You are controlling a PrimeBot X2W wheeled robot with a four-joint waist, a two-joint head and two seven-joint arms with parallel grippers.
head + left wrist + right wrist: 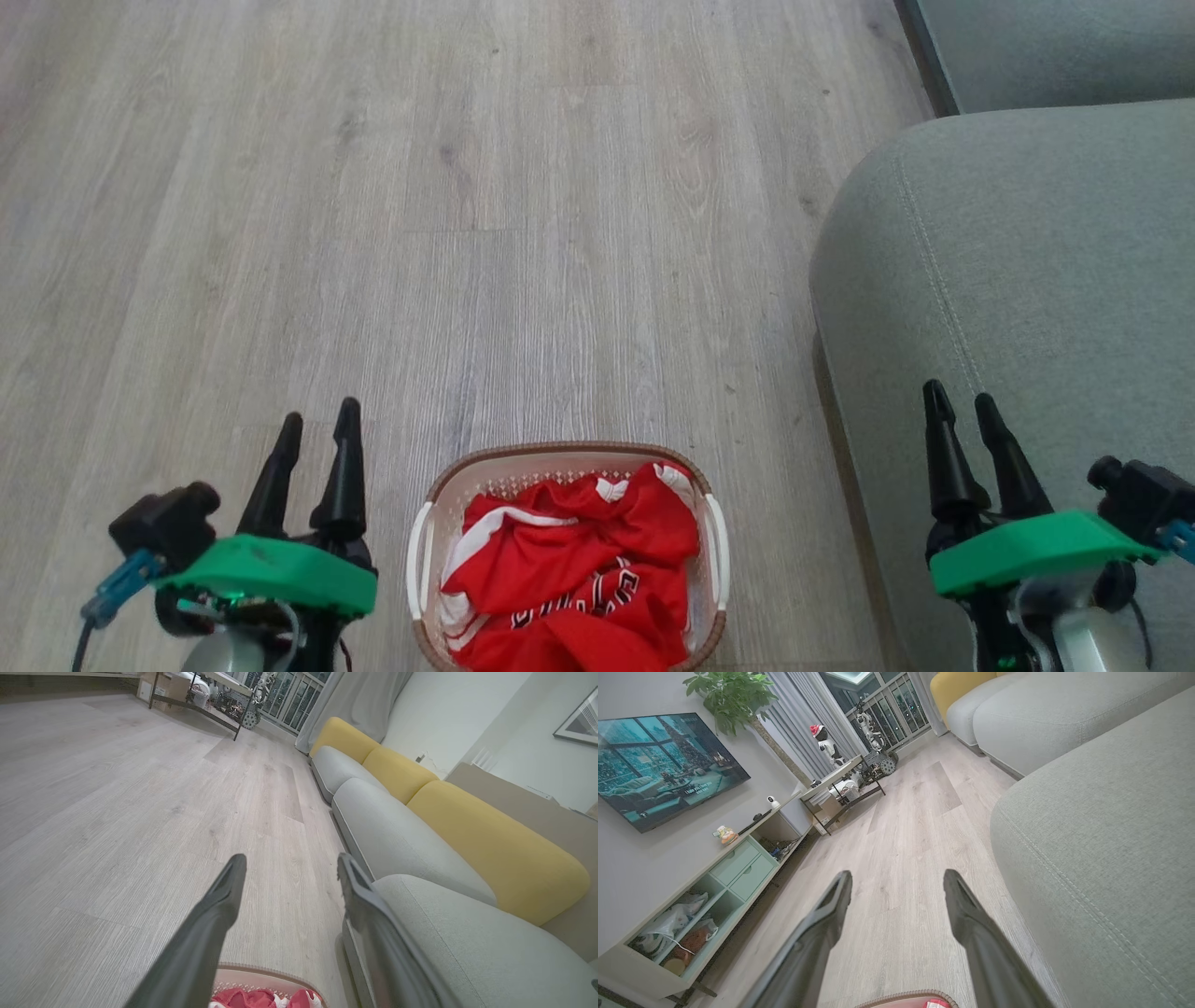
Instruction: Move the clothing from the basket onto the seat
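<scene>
I see the floor point(523, 233) as pale grey wood-grain planks, matt with a faint sheen and fine streaks. The basket point(560, 450) is smooth cream plastic, its walls punched with small holes and its brown rim textured like weave. The clothing point(579, 560) in it looks like thin, soft cloth, slightly shiny and crumpled into folds. The seat point(1027, 280) is grey woven upholstery, matt and finely grained, with a raised stitched seam. The yellow back cushions point(490, 844) wear a similar matt cloth. On the left gripper point(320, 411) and right gripper point(959, 392), the fingers point(341, 476) look like matt black plastic or rubber. The green covers point(271, 569) behind them are smooth, dull plastic. The television point(668, 765) has a glossy screen.
</scene>
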